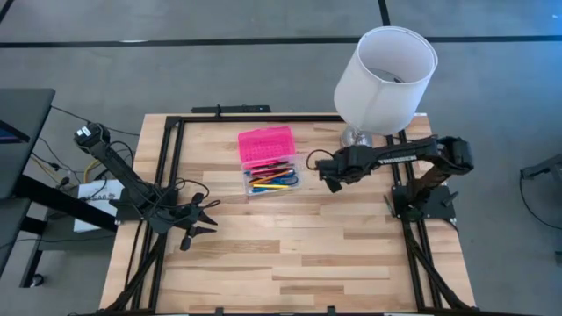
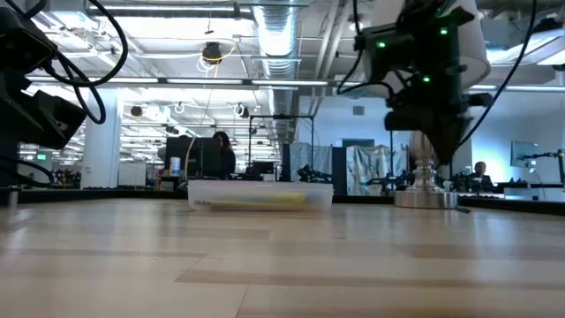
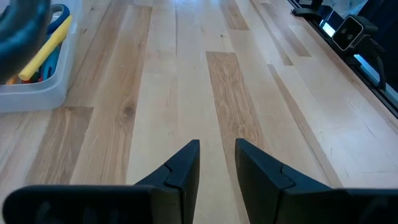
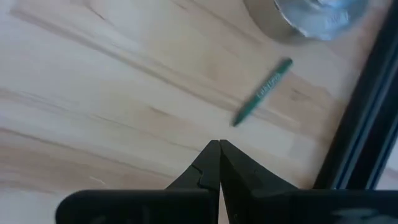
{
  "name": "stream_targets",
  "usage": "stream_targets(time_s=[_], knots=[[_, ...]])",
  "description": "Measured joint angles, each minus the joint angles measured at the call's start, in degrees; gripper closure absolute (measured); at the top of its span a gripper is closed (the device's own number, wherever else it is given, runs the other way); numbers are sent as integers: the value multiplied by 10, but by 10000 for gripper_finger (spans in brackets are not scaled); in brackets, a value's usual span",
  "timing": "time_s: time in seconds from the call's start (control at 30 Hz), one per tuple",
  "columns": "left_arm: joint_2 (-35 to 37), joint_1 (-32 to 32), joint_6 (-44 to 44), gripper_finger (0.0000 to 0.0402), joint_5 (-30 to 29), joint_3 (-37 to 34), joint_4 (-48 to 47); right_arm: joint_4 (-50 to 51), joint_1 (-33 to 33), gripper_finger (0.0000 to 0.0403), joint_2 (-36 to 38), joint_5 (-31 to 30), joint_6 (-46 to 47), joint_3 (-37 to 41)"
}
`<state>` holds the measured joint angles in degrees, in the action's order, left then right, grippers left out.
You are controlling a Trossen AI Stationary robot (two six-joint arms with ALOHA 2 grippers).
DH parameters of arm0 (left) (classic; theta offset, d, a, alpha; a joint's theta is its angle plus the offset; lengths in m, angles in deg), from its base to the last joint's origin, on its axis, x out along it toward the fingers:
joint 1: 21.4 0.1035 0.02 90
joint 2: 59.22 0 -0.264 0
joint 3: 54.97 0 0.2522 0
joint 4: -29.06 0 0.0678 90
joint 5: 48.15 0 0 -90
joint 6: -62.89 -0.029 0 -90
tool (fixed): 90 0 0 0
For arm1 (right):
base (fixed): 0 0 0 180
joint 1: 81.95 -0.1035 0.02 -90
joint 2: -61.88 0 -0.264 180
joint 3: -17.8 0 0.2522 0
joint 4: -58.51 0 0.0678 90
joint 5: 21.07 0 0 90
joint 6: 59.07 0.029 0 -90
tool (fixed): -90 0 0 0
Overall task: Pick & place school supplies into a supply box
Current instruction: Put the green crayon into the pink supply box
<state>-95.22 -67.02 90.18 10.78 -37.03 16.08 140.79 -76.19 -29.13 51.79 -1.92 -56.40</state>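
The right gripper (image 4: 219, 149) is held closed and empty just above the smooth pale wood table (image 4: 93, 124), likely lining up on 1 thin green crayon (image 4: 262, 92) near the lamp's metal base (image 4: 311, 18). The left gripper (image 3: 216, 152) waits, partly open. Farther off, coloured pens fill the clear box (image 1: 270, 182), its textured pink lid (image 1: 266, 146) laid back.

one supply box (image 1: 266, 147), one lamp (image 1: 384, 70), one green crayon (image 4: 262, 92).

Supply box (image 2: 260, 194) mid-table w/ yellow inside; lamp base (image 2: 426, 196) to its right.
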Motion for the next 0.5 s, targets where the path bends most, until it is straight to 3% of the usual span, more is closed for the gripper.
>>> stream_targets(time_s=[0.27, 0.5], knots=[[0, 0, -13, 306, -3, 0, 0, -31, -23, 402, 53, -25, 115, 94], [0, 0, -42, 306, -4, 0, 3, -106, 11, 364, 115, -29, 119, 161]])
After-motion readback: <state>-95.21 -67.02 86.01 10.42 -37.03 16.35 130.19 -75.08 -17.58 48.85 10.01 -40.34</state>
